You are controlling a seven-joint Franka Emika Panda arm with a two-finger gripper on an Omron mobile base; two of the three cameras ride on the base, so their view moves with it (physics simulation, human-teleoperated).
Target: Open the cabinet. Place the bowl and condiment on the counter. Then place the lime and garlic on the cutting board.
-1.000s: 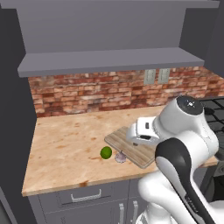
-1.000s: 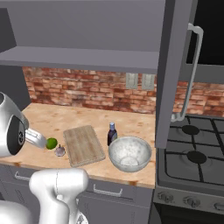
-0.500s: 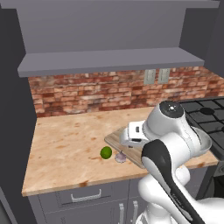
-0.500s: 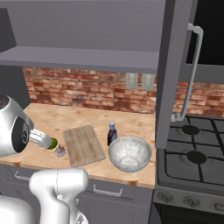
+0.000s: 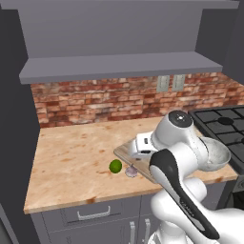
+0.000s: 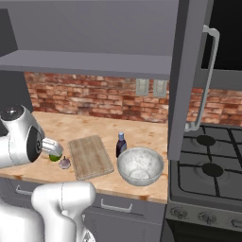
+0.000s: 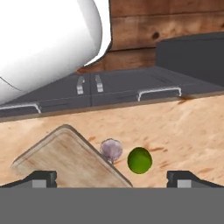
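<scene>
Gripper (image 7: 111, 178): jaws spread wide, nothing between them; in the hand view the two dark fingertips (image 7: 40, 178) stand far apart at the bottom edge, with the lime and garlic lying on the desk between and beyond them.
Arm change: over the last second the white arm has swung leftward and down in the left base view, so its big round joint now sits above the near end of the cutting board; in the right base view the wrist has come down closer to the lime.
Lime (image 5: 115, 166): on the desk (image 5: 71, 157), just left of the cutting board's near corner, not on it; same spot as a second ago.
Garlic (image 5: 131, 171): on the desk just beside the lime, touching or almost touching the board's edge, I cannot tell which; unmoved.
Cutting board (image 6: 90, 156): flat on the desk, bare on top, its near end partly hidden by the arm in the left base view.
Bowl (image 6: 140, 165): upright on the desk right of the board, near the front edge; unmoved.
Condiment (image 6: 121, 144): upright on the desk between board and bowl, behind the bowl's rim.
Cabinet (image 6: 189, 66): right door swung open, seen edge-on with its silver handle (image 6: 206, 80).
Stove (image 6: 208, 175): right of the desk.
</scene>
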